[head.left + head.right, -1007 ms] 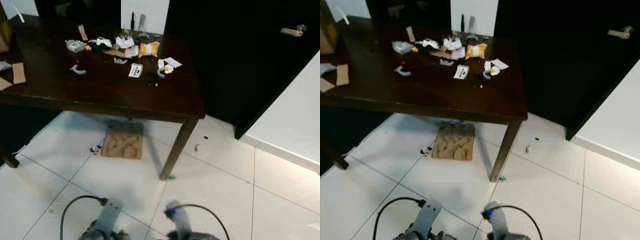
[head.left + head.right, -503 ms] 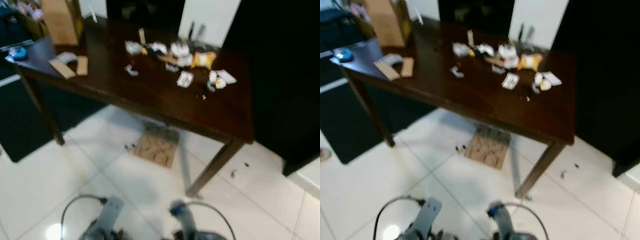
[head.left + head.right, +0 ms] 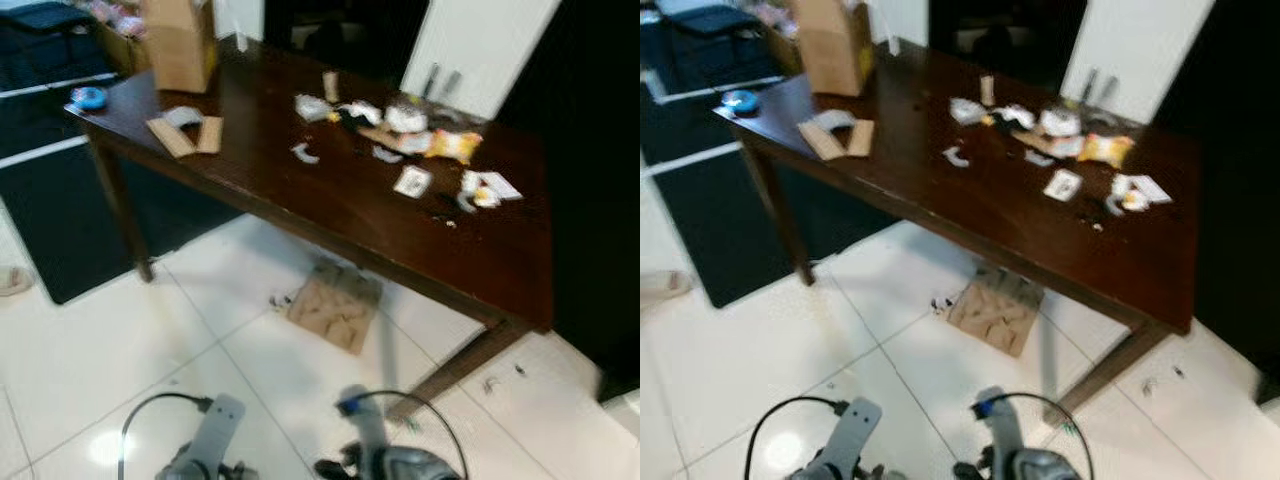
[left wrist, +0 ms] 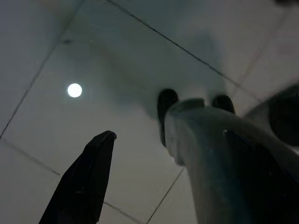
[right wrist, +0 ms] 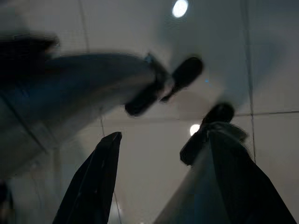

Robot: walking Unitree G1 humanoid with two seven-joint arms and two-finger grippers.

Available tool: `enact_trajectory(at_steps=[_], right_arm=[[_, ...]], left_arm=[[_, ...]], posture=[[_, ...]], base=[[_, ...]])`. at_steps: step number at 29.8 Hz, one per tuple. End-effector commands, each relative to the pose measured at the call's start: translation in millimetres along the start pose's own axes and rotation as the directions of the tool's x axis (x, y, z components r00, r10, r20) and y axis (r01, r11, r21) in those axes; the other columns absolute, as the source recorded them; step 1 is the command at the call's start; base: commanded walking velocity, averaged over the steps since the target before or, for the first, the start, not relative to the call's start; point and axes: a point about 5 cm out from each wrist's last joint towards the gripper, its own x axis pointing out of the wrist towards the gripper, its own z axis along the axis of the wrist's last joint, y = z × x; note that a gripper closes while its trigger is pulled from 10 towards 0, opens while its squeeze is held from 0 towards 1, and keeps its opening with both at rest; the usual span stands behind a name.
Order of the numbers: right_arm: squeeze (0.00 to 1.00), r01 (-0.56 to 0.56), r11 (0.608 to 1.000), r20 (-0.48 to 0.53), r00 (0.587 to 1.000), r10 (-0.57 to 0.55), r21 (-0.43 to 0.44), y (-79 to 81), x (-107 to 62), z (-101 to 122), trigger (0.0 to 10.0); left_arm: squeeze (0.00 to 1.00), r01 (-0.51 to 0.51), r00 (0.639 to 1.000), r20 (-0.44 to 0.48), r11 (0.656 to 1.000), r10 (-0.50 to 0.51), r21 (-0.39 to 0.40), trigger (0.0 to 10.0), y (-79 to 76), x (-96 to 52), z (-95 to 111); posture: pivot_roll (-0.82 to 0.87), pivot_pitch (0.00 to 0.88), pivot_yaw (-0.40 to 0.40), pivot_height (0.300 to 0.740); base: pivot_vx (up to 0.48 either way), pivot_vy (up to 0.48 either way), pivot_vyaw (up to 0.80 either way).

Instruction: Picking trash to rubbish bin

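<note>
Trash scraps (image 3: 405, 125) lie scattered on the far side of the dark table (image 3: 330, 215); likely light, crumply paper, best pinched at an edge. Both arms hang low near the table; fingers' spread: open.

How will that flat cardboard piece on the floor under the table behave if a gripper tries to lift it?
The cardboard piece lies flat on the glossy tile floor, so it will probably slide before the fingers catch an edge. It looks thin and creased, likely light and somewhat bendy once lifted.
</note>
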Motion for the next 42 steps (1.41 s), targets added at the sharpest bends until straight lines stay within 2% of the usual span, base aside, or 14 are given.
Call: enact_trajectory(at_steps=[1,11,20,26,33,42], right_arm=[[0.00,0.023,0.999,-0.019,1.000,-0.023,0.038,-3.1,-1.9,-10.3,10.0],[0.00,0.079,0.996,-0.050,0.996,-0.077,0.051,-15.5,-9.7,-23.8,10.0],[0.00,0.129,0.990,-0.096,0.988,-0.123,0.059,-28.4,-22.8,-51.6,10.0],[0.00,0.132,0.990,-0.106,0.986,-0.126,0.054,-29.3,-24.2,-55.0,10.0],[0.00,0.121,0.992,-0.098,0.988,-0.118,0.033,-20.6,-15.1,-42.9,10.0],[0.00,0.136,0.991,-0.116,0.984,-0.132,0.021,-19.5,-15.9,-52.3,10.0]], left_arm=[[0.00,0.037,0.992,-0.118,0.999,-0.038,-0.010,10.0,-11.2,-4.5,-28.5],[0.00,0.036,0.993,-0.116,0.999,-0.038,-0.015,10.0,-11.4,-4.0,-27.2],[0.00,0.032,0.993,-0.116,0.999,-0.034,-0.017,10.0,-11.6,-4.5,-28.8],[0.00,0.030,0.993,-0.112,0.999,-0.032,-0.023,10.0,-11.8,-4.3,-28.4],[0.00,0.024,0.993,-0.111,0.999,-0.029,-0.039,10.0,-12.7,-4.3,-29.0],[0.00,0.018,0.994,-0.110,0.998,-0.024,-0.057,10.0,-12.0,-4.7,-29.7]], posture=[[0.28,0.114,-0.119,0.740],[0.28,0.116,-0.122,0.740],[0.29,0.119,-0.122,0.740],[0.29,0.121,-0.129,0.740],[0.30,0.124,-0.142,0.740],[0.31,0.126,-0.146,0.740]], base=[[0.000,0.000,0.00],[0.000,0.000,0.00],[0.000,0.000,0.00],[0.000,0.000,0.00],[0.000,0.000,0.00],[0.000,0.000,0.00]])
